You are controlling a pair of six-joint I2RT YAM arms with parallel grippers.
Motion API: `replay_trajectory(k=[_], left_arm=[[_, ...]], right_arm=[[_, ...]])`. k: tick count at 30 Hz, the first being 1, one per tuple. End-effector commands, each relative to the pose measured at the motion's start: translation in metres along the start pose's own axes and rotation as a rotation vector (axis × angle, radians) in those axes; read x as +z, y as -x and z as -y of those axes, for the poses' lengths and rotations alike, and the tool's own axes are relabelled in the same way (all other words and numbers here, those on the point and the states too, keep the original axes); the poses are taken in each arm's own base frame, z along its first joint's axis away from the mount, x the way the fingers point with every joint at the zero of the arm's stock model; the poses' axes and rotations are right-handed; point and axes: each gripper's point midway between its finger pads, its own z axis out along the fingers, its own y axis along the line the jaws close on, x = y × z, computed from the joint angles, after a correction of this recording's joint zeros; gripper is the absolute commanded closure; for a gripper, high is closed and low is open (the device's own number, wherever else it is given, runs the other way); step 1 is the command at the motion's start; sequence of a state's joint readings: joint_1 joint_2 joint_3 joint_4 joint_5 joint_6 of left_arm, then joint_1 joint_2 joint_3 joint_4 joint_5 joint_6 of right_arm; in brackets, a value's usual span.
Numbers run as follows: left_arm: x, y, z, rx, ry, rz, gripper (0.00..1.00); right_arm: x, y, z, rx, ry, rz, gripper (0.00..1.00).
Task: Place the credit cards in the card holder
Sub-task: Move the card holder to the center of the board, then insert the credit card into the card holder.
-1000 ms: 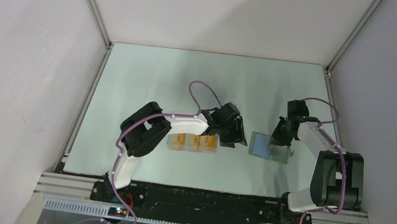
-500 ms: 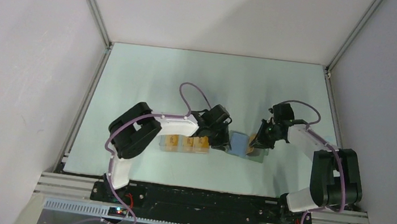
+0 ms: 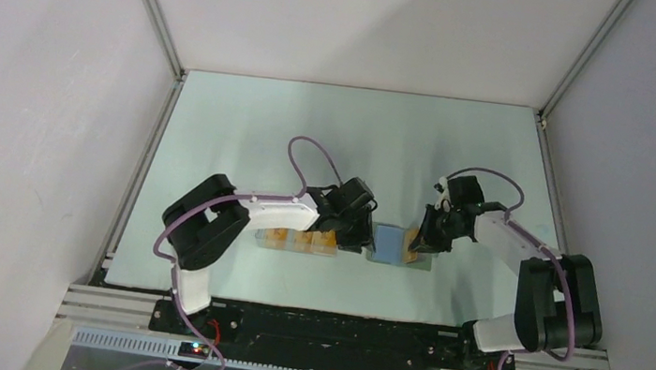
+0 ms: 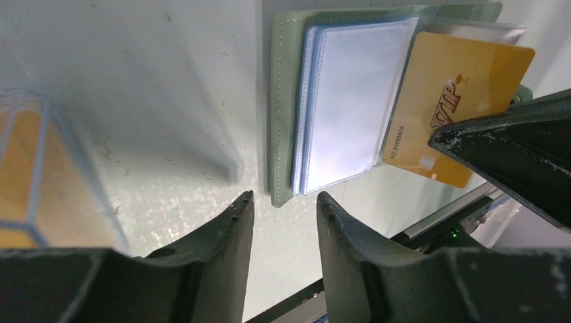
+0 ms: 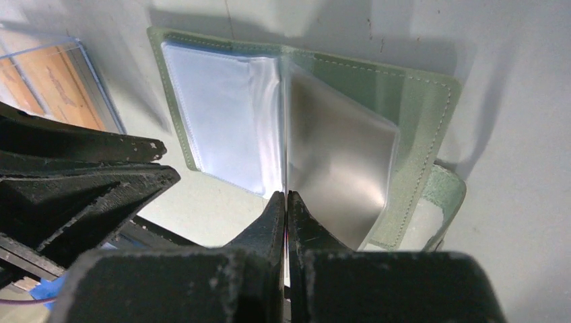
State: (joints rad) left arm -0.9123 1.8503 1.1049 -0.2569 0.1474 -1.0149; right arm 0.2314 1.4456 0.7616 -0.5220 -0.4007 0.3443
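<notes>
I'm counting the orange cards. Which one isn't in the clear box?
The VIP card pinched by the right gripper over the open card holder. The other cards sit in the clear box.

The left arm (image 3: 274,205) stretches rightward, low over the near half of the table (image 3: 247,119). Its left gripper (image 4: 283,198) has its fingers parted with nothing between them. The right arm (image 3: 511,236) reaches leftward (the tips nearly meet), its right gripper (image 5: 286,196) pinched tight on a credit card (image 4: 451,101).
</notes>
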Motion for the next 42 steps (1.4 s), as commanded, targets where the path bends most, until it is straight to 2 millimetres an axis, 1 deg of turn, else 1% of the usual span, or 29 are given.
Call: replay_trajectory(k=[1,5,8,11,12,15,16,20,24,29,37,42], left_arm=[[-0.023,0.018,0.01,0.038,-0.002,0.08,0.55],[-0.018,0.025,0.0,0.032,0.029,0.077,0.61],[-0.007,0.025,-0.01,0.027,0.057,0.054,0.68],[0.002,0.023,-0.011,0.029,0.06,0.028,0.75],[0.003,0.024,-0.01,0.029,0.058,0.027,0.78],[0.01,0.021,-0.013,0.028,0.067,0.01,0.82],[0.01,0.021,-0.014,0.027,0.068,0.006,0.84],[0.016,0.017,-0.018,0.027,0.08,-0.01,0.89],[0.017,0.016,-0.02,0.026,0.083,-0.014,0.93],[0.017,0.015,-0.019,0.027,0.081,-0.017,0.95],[0.018,0.014,-0.02,0.023,0.083,-0.021,0.99],[0.019,0.012,-0.022,0.018,0.088,-0.027,1.0]], right_arm=[[-0.016,0.005,-0.005,-0.069,0.013,0.06,1.0],[-0.027,0.016,-0.014,-0.094,0.044,0.129,1.0],[-0.029,0.023,-0.017,-0.101,0.062,0.161,1.0],[-0.025,0.03,-0.019,-0.087,0.086,0.18,1.0],[-0.023,0.03,-0.017,-0.073,0.09,0.179,1.0],[-0.018,0.037,-0.019,-0.038,0.14,0.2,1.0],[-0.015,0.035,-0.018,-0.02,0.146,0.196,1.0],[-0.006,0.038,-0.018,-0.006,0.177,0.224,1.0],[0.006,0.031,-0.014,0.004,0.172,0.209,1.0],[0.017,0.021,-0.014,0.014,0.191,0.176,1.0],[0.017,0.009,-0.021,0.06,0.243,0.154,1.0],[0.022,-0.009,-0.018,0.104,0.239,0.101,1.0]])
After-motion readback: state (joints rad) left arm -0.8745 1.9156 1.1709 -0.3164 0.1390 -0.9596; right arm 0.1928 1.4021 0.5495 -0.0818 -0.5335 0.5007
